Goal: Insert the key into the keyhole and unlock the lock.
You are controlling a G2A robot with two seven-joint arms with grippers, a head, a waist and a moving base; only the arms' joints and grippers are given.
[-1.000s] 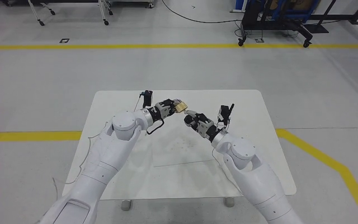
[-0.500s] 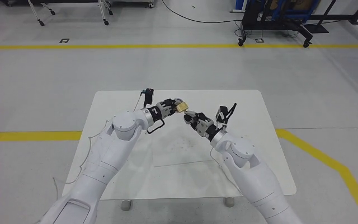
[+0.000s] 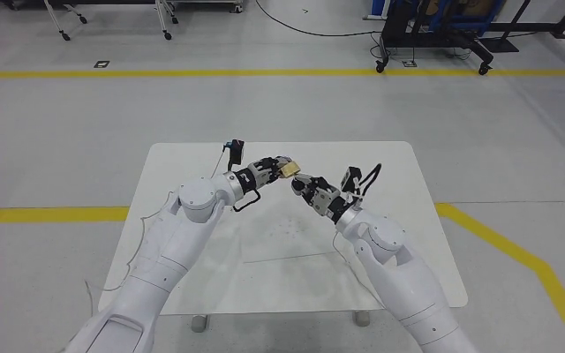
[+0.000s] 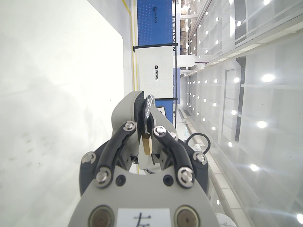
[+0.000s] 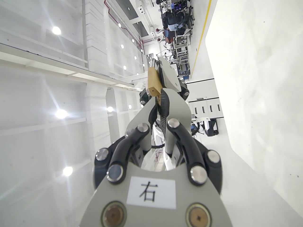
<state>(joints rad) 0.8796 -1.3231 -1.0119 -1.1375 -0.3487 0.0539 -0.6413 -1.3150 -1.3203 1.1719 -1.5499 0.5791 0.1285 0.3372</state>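
- Lock (image 3: 287,167), a small brass one, is held up in the air over the far middle of the white table (image 3: 397,168), not touching it.
- Left jaws are clamped tight on the lock. From that arm's wrist camera a sliver of brass shows deep between the two pads, with a shiny silver rounded part nearer the tips that I can't make out.
- Right jaws are pinched together on the key (image 5: 159,99). Most of it is buried between the pads, so only a short bit pokes out.
- The two arms meet nose to nose above the table, one coming in from each side, their tips very nearly touching.
- The key's free end sits right at the end face of the brass body. Whether it is actually in the keyhole, and how deep, I can't tell.
- A yellow line (image 3: 265,72) runs across the floor well beyond the table.
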